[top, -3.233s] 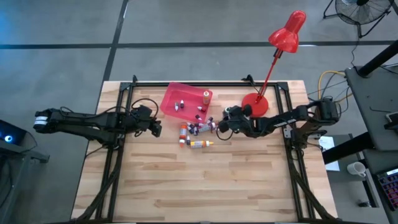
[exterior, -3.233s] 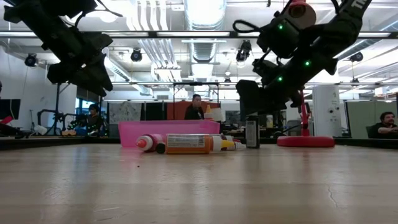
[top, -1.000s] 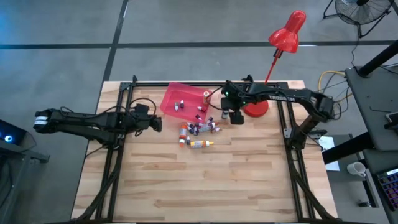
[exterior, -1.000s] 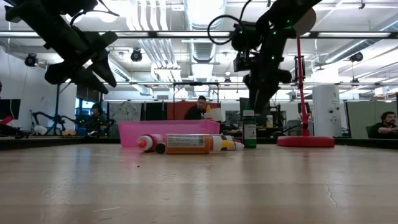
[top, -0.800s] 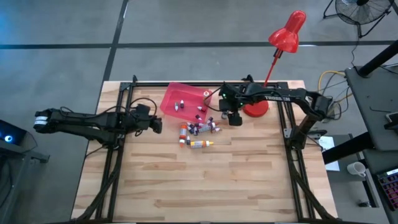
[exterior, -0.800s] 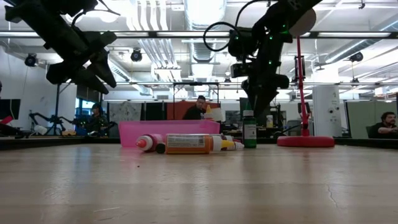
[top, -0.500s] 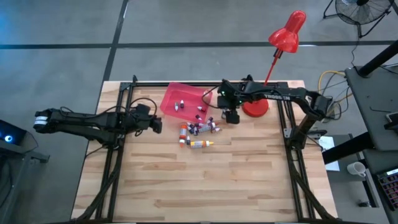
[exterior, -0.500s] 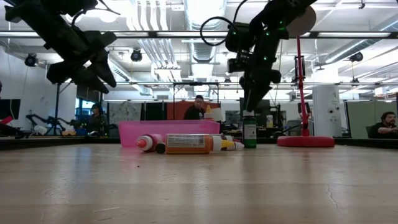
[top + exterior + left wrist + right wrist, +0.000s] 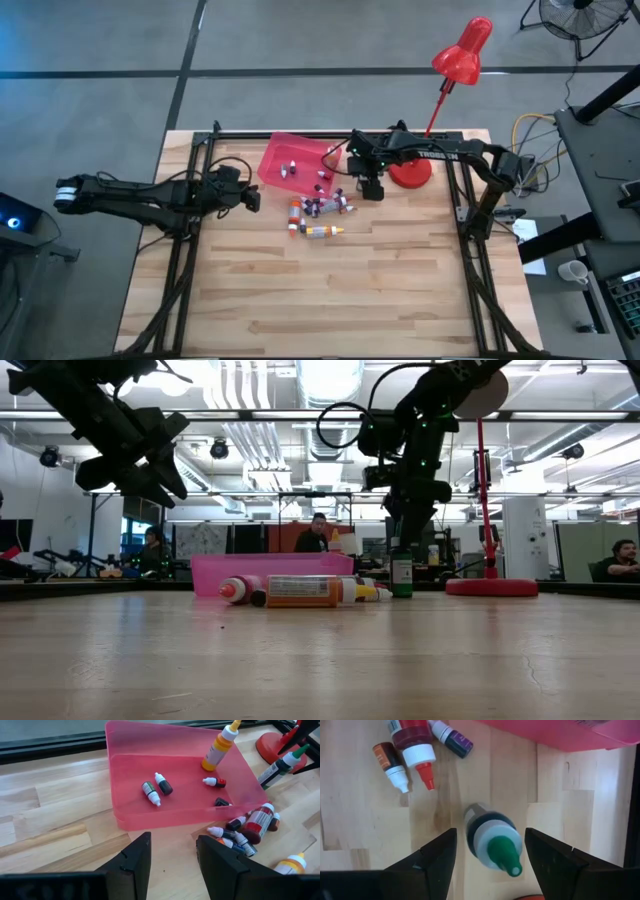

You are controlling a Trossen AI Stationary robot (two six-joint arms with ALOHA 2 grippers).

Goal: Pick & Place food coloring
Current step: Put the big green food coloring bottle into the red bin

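Right hand (image 9: 490, 865), fingers spread wide and empty, hangs directly above the upright green-capped dropper bottle (image 9: 492, 840) on the wooden bench (image 9: 330, 290) beside the flat pink plastic tray (image 9: 275, 160). Bottle axis vertical. Left hand (image 9: 172, 857), part-open, waits farther off.

The right gripper (image 9: 490, 865) hangs with its jaws spread straight above an upright green-capped bottle (image 9: 492, 842), bare wood showing on either side of the bottle between the fingers. Just beyond it lie a cluster of small bottles (image 9: 402, 750) and the pink tray's wall (image 9: 560, 735). The red lamp base (image 9: 409, 170) stands close on its outer side.
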